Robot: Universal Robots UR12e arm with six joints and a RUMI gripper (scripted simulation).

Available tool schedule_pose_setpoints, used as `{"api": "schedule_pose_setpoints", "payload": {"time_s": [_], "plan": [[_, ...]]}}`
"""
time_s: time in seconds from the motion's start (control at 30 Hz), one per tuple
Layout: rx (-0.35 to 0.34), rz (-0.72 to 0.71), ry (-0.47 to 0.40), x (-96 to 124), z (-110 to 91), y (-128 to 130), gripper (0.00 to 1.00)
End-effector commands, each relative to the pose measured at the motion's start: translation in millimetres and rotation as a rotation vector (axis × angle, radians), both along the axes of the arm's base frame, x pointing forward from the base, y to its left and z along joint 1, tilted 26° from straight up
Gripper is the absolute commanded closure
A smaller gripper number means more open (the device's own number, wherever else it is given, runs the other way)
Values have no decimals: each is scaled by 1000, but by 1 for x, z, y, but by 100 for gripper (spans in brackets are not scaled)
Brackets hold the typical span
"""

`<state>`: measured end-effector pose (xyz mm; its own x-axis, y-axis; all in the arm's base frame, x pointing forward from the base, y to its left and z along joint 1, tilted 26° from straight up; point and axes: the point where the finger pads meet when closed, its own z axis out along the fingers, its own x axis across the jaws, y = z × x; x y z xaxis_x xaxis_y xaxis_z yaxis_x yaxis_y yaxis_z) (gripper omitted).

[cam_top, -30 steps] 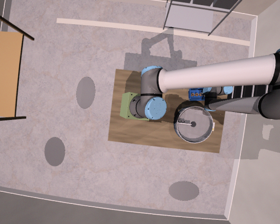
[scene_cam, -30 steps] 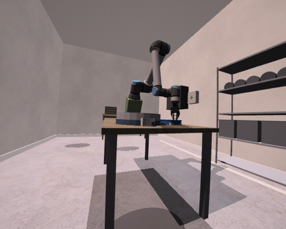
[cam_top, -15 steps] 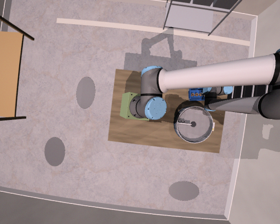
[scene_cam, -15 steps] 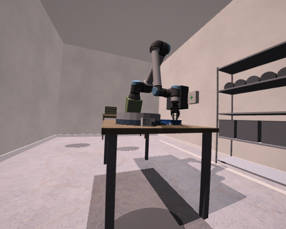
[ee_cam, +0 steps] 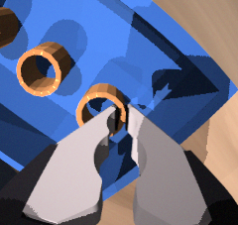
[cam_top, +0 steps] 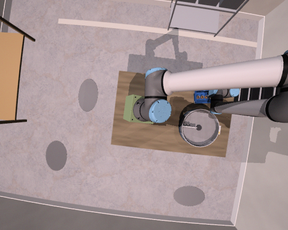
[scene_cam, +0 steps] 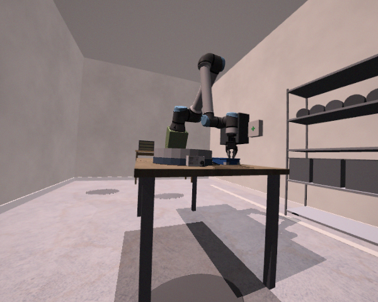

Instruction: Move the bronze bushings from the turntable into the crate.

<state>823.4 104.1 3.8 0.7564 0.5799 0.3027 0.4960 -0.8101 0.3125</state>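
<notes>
In the wrist view my gripper (ee_cam: 122, 106) is shut on the wall of a bronze bushing (ee_cam: 101, 90), one finger inside the ring and one outside. It holds the bushing just over the floor of the blue crate (ee_cam: 124, 32) (cam_top: 196, 95) (scene_cam: 226, 160). Two more bronze bushings (ee_cam: 59, 54) (ee_cam: 5, 24) lie in the crate. In the exterior view the gripper (scene_cam: 231, 152) points straight down over the crate. The round turntable (cam_top: 188, 141) (scene_cam: 183, 156) stands beside the crate, with small steel bushings (cam_top: 187, 122) near its bar.
The wooden table (cam_top: 139, 138) (scene_cam: 208, 169) carries the arm's green base (cam_top: 128, 106), the turntable and the crate. The arm's long links cross above the crate in the top view. A metal shelf rack (scene_cam: 339, 152) stands by the right wall.
</notes>
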Motion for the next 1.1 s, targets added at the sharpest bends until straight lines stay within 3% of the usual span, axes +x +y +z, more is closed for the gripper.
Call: {"api": "schedule_pose_setpoints", "payload": {"time_s": [0.0,0.27,0.3,1.07], "plan": [[0,0,-1,0,1,0,100],[0,0,-1,0,1,0,100],[0,0,-1,0,1,0,94],[0,0,-1,0,1,0,94]]}}
